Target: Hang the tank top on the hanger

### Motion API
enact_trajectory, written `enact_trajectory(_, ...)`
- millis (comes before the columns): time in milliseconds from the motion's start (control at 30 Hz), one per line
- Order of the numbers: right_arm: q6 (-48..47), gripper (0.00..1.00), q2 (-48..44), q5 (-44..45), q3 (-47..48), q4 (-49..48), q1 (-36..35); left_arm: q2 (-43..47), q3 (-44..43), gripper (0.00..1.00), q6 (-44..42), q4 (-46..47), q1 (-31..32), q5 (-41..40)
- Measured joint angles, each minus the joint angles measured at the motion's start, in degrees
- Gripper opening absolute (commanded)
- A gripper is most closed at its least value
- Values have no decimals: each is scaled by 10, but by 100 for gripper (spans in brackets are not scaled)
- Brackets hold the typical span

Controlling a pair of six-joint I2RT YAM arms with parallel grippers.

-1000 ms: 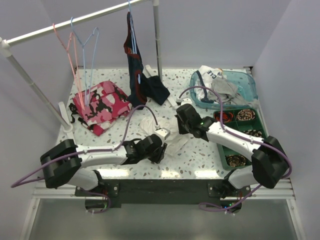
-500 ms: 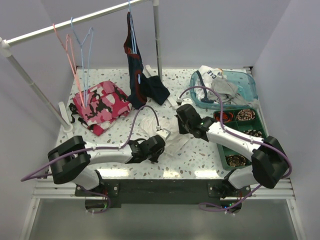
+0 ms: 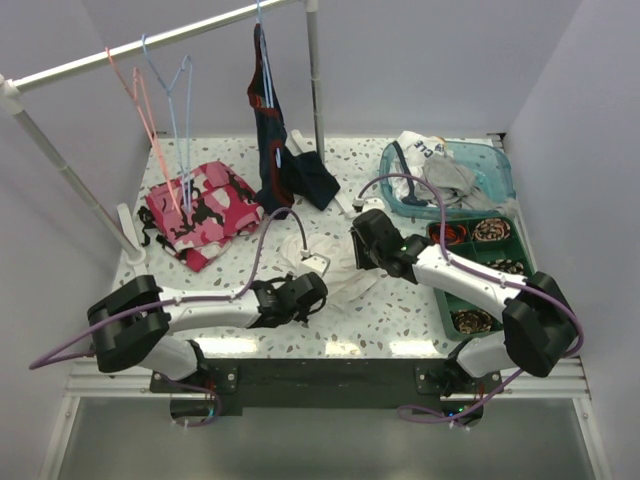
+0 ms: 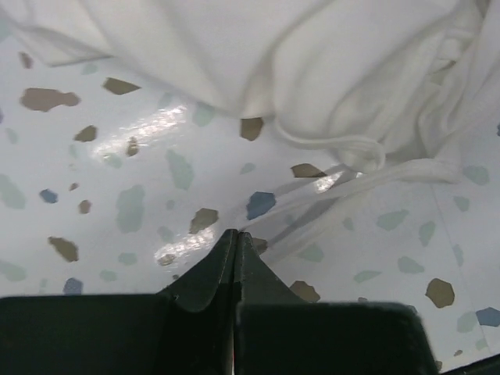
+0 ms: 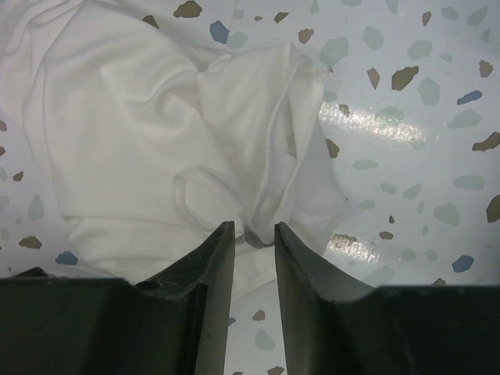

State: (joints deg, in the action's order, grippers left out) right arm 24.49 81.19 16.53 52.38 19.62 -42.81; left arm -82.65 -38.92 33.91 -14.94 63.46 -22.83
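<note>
Top external view puts the tank top [image 3: 345, 275] crumpled on the speckled table [image 3: 400, 312], between my two arms and well apart from the hanger [image 3: 186, 120]. That light-blue hanger hangs on the rail [image 3: 200, 28] at the far left, beside a pink hanger [image 3: 140, 100], so nothing is threaded yet.

I have both arms low over the cloth, I judge, to find a strap and spread the neck opening. The right gripper [image 5: 254, 234] has its fingers slightly open above a raised fold near the middle of the fabric, not pinching it. The left gripper [image 4: 236, 238] has its fingers pressed together at the near edge of the cloth. A narrow strap loop lies just ahead of the tips, and I cannot tell whether any of it is caught.

A pink camouflage garment [image 3: 200, 212] lies under the hangers, and a navy garment [image 3: 268, 130] hangs from the rail.

To the right, the clear blue bin [image 3: 497, 172] holds a heap of mixed clothes. The green tray [image 3: 518, 232] beside it has compartments holding small rolled items, too small to identify.
</note>
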Motion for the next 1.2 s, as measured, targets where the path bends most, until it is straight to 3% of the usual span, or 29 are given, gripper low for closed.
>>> enact_trajectory(267, -11, 32, 3, -44, -16, -21, 0, 76, -4, 0, 39, -89, -43, -96)
enact_trajectory(433, -20, 29, 30, -71, -15, -41, 0, 122, -2, 0, 40, -107, -91, -110)
enact_trajectory(733, -24, 20, 68, -84, -5, -45, -2, 137, -2, 0, 30, -113, -94, -115)
enact_trajectory(933, -19, 3, 44, -34, 6, -26, -3, 149, -7, 0, 18, -123, -94, -112)
enact_trajectory(1200, -16, 2, -21, 58, 68, 26, -3, 218, -67, 0, -37, -121, -94, -86)
